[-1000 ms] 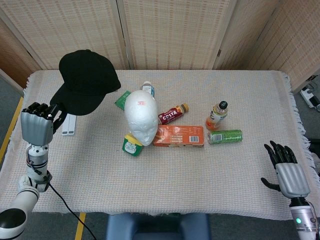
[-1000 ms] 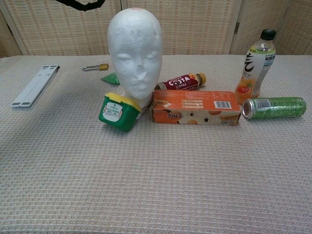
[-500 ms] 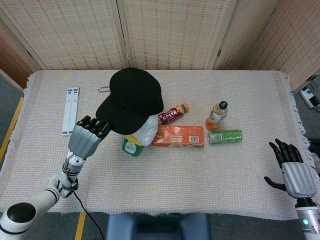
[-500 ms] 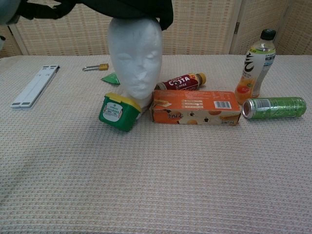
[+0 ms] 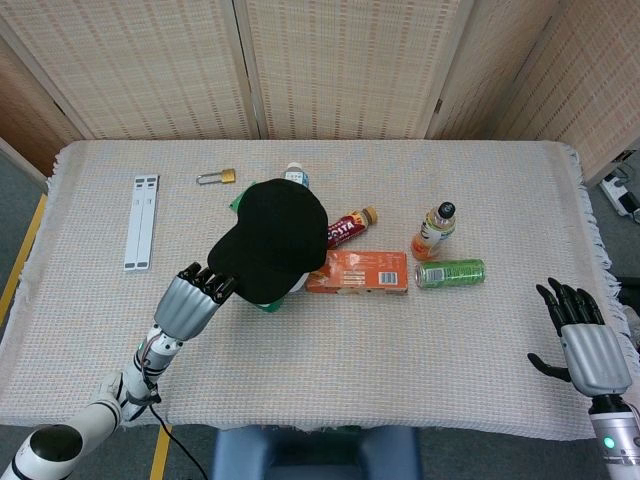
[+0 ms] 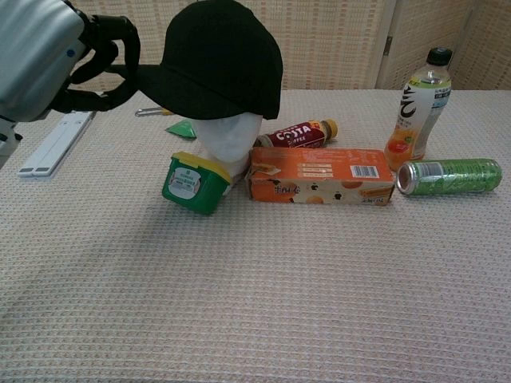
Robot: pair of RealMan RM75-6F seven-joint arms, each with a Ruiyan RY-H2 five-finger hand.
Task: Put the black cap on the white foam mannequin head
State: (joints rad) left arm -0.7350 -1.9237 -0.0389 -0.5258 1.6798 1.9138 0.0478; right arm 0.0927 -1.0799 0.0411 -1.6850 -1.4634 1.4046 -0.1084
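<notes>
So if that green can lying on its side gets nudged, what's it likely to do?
The green can lies on its side, so a push across its length would probably roll it. The orange box beside it likely wouldn't stop it that way. Its end looks sealed, so it may be full and heavyish.

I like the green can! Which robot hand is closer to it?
The right hand, open near the table's right edge beside the green can. The left hand is farther, holding the cap.
</notes>
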